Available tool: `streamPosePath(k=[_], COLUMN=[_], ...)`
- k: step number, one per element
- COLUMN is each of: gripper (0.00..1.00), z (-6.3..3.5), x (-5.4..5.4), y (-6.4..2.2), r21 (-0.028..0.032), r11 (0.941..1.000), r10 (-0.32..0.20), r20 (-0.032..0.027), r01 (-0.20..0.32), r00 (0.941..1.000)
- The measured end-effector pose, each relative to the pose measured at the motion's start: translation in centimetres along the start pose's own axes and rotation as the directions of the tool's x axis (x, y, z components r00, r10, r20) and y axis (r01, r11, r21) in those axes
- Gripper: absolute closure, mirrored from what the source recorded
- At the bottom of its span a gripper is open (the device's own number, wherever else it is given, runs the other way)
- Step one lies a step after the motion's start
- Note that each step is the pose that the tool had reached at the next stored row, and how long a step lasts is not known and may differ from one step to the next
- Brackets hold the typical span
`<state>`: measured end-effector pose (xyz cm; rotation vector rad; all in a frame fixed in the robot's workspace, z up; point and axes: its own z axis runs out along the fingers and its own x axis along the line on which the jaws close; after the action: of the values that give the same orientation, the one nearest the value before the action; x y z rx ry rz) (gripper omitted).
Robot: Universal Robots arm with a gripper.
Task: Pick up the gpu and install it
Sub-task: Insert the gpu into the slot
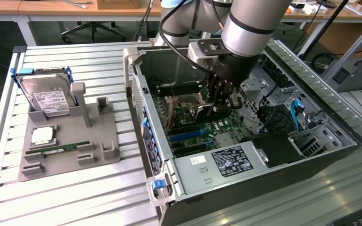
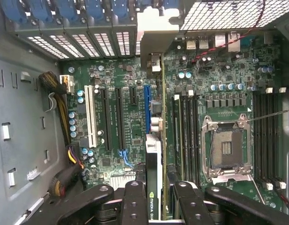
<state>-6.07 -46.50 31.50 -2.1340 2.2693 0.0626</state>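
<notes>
My gripper [image 1: 222,101] is reaching down into the open computer case [image 1: 144,101] over the motherboard [image 2: 116,79]. In the wrist view my gripper [image 2: 156,190] is shut on the gpu [image 2: 154,154]. The card shows edge-on with a black face and a green logo strip, and both black fingers [image 2: 134,199] press its sides. Its silver bracket [image 2: 151,54] points toward the case's rear slot covers. The card runs along the long blue expansion slot [image 2: 147,108], just beside it. I cannot tell whether its edge touches the slot.
A CPU socket [image 2: 226,147] and memory slots [image 2: 186,131] lie close beside the card. The power supply [image 1: 231,160] and blue cables [image 1: 294,113] crowd the case. Outside, a grey fixture tray [image 1: 99,141] holds a hard drive [image 1: 45,96] and a RAM stick [image 1: 55,149].
</notes>
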Motion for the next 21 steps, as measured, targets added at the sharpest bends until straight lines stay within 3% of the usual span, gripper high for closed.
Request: streamPosePath(k=[15, 21], gripper=[0.73, 0.73], z=[0.03, 0.07], x=[0.42, 0.58], y=[0.03, 0.4], r21=[0.0, 0.0], r11=[1.0, 1.0], r10=[0.0, 0.0], r20=[0.0, 0.0], r01=[0.0, 0.0], r00=[1.0, 1.0])
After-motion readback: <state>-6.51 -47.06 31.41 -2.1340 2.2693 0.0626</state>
